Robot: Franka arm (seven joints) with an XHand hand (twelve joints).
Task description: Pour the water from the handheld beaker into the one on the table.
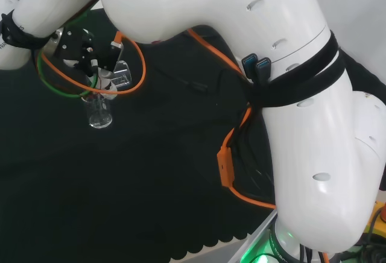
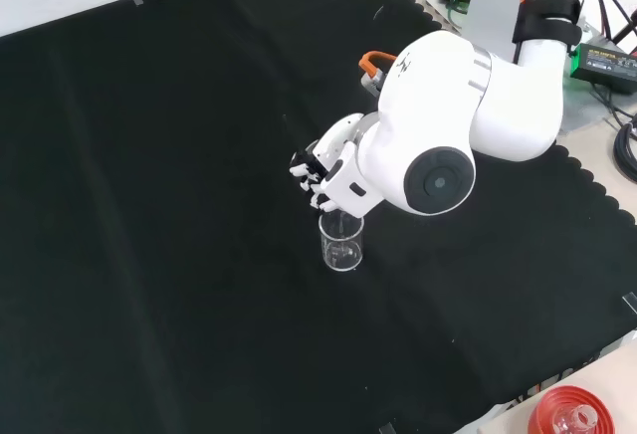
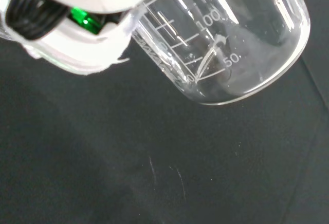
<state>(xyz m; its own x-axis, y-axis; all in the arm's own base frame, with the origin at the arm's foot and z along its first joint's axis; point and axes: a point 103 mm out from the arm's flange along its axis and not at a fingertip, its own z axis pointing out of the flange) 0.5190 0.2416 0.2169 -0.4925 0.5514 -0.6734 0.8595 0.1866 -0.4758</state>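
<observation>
The hand [image 2: 323,177], fingers curled round the tilted handheld beaker [image 1: 119,75], hovered directly above the upright table beaker [image 2: 341,242].

In the front view the arm's white link [image 2: 428,155] covers most of the hand [image 2: 323,170] and whatever it holds, while in the wrist view a blurred white hand part hides the beaker's [image 3: 231,44] rim.

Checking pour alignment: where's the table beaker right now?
In the front view the table beaker stands upright on the black cloth near the middle, directly below the hand; in the head view it sits at upper left.
</observation>
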